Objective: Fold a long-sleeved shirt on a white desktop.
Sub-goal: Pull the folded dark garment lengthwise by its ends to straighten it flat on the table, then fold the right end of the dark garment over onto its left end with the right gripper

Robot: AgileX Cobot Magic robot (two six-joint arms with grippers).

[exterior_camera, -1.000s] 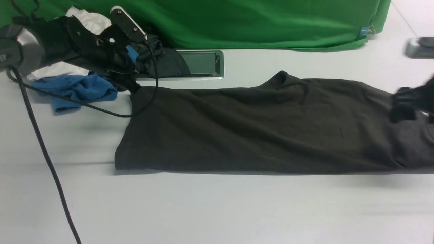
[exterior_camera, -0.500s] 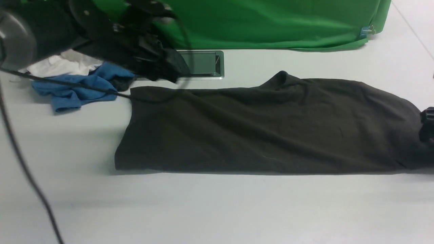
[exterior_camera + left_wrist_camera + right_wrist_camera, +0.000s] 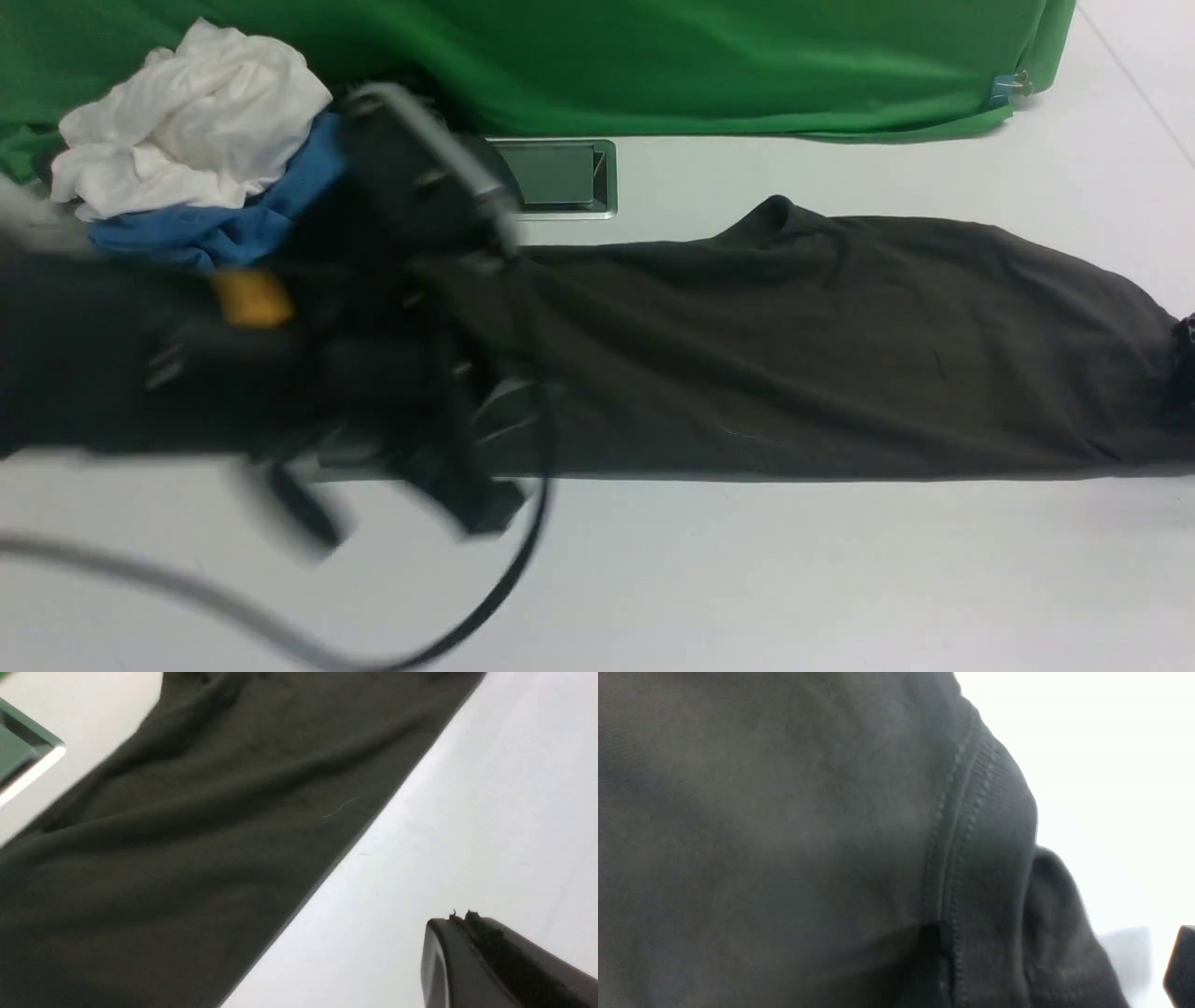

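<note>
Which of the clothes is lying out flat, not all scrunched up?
The big dark shirt, stretched across the white table. The white cloth and the blue one are bunched in a heap.

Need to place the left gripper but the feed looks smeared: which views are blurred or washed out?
Front view: the left arm is motion-blurred over the left end of the very dark olive-black long-sleeved shirt; elsewhere sharp. Left wrist view: mildly soft, one black gripper finger readable. Right wrist view: close, soft; the matte white desktop is overexposed.
</note>
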